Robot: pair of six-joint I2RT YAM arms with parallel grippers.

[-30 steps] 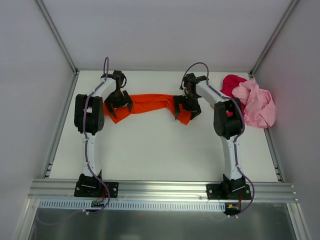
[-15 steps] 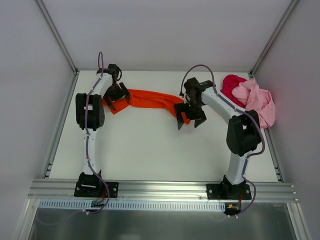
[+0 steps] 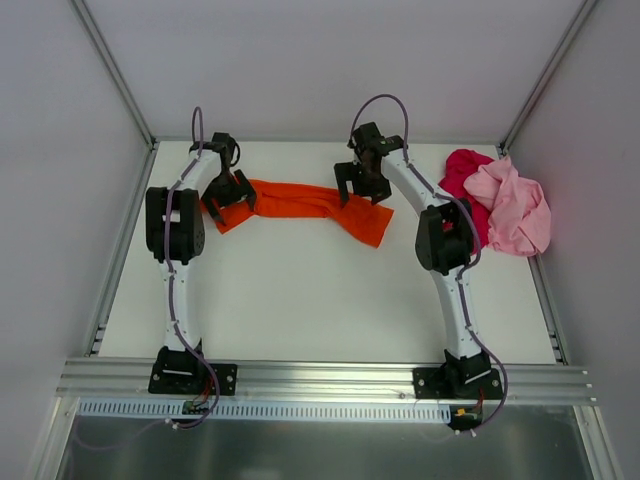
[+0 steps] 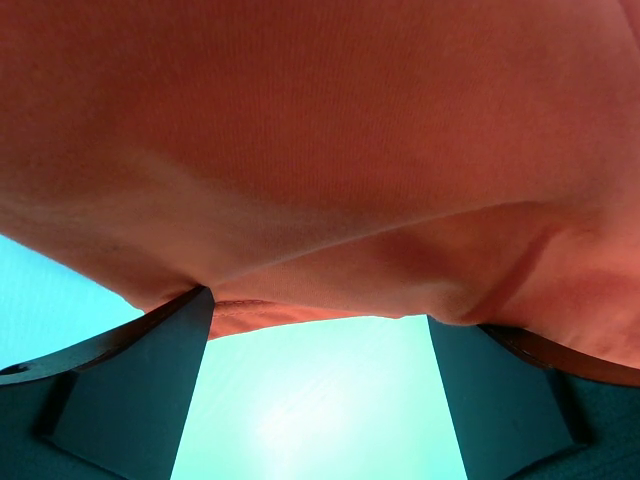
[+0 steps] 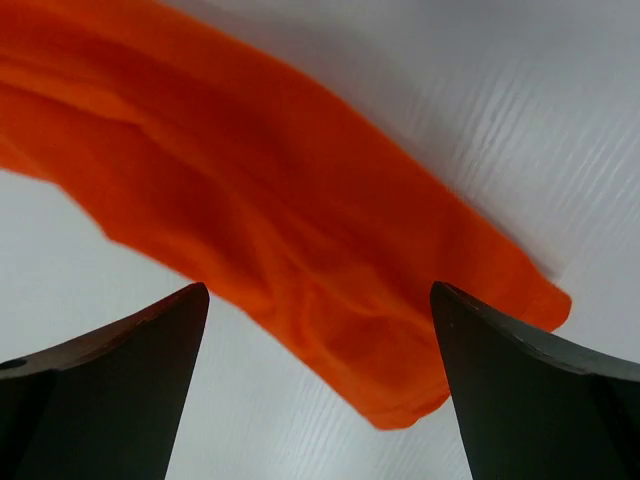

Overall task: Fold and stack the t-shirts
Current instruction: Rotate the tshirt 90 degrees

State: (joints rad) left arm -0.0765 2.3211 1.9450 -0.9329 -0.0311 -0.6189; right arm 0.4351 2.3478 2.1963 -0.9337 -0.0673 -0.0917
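My left gripper (image 3: 228, 197) has its jaws spread wide, and the orange t-shirt (image 3: 300, 200) touches them. My right gripper (image 3: 362, 188) is spread too, holding nothing, just over the shirt's other end. The shirt lies long, left to right, by the far edge.

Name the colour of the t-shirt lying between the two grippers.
Plain bright orange; the t-shirt shows best in the top external view.
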